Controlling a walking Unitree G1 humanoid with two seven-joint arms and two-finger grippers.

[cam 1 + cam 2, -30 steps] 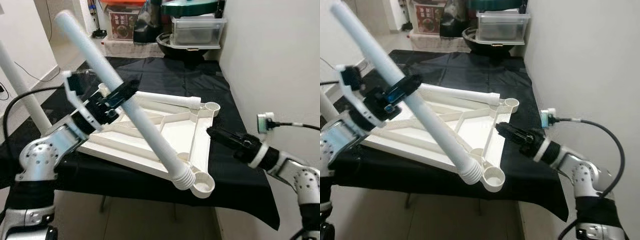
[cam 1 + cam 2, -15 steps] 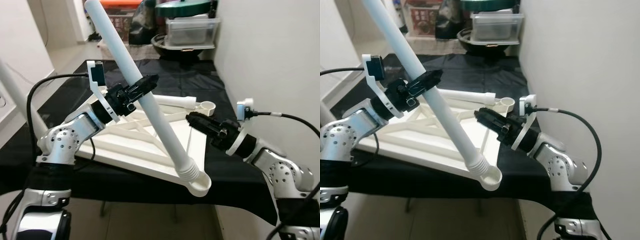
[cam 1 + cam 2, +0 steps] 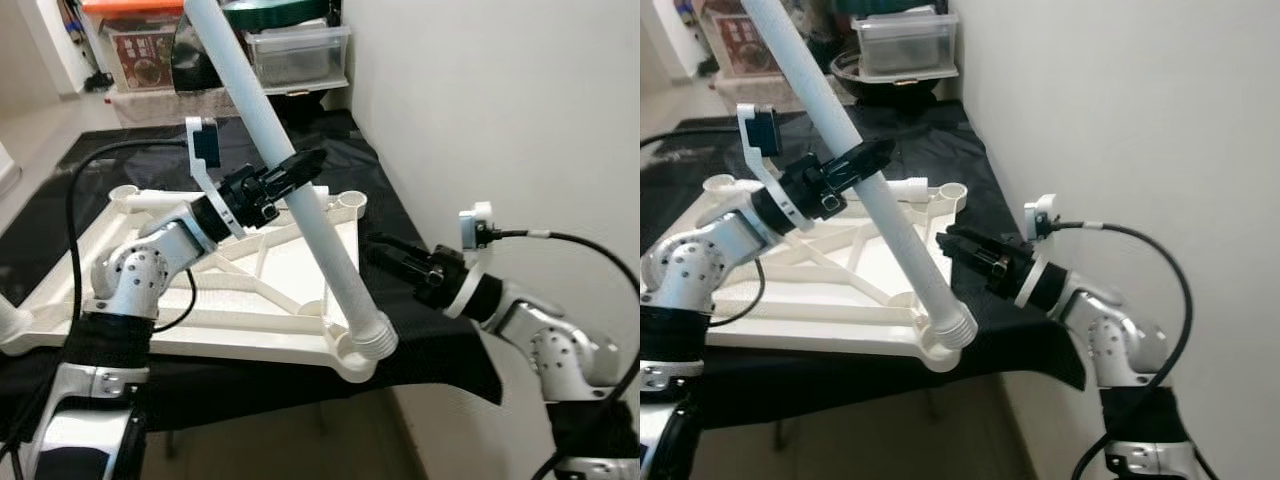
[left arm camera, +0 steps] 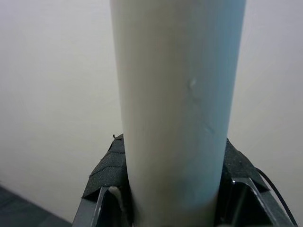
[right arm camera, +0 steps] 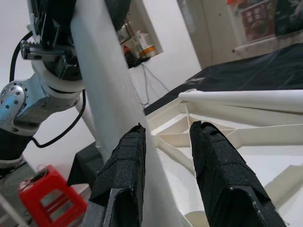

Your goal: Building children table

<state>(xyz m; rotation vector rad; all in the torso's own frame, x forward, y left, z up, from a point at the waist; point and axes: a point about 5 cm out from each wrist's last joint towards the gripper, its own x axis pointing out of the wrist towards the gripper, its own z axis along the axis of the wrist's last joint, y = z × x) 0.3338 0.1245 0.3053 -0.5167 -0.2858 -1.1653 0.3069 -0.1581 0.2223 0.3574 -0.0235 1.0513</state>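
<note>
A white tabletop frame (image 3: 215, 300) lies upside down on the black-covered table (image 3: 420, 335). My left gripper (image 3: 302, 170) is shut on a long white leg tube (image 3: 270, 110), held steeply tilted. The tube's ribbed end (image 3: 372, 335) rests at the frame's near right corner socket (image 3: 352, 364). In the left wrist view the tube (image 4: 177, 113) sits between the fingers. My right gripper (image 3: 376, 248) is open, just right of the tube's lower half; its fingers (image 5: 125, 170) stand beside the tube (image 5: 102, 94) and hold nothing. A second leg (image 5: 246, 99) lies along the frame's far edge.
The wall (image 3: 500, 100) is close on the right, at the table's edge. Clear plastic boxes (image 3: 298, 55) and a dark bowl stand beyond the far end. Another white tube end (image 3: 10, 325) shows at the near left. A red stool (image 5: 42, 189) stands on the floor.
The camera has shifted. The leg has swung steeper and its ribbed end has come to the corner socket. My right gripper has moved in from the table's side to the leg.
</note>
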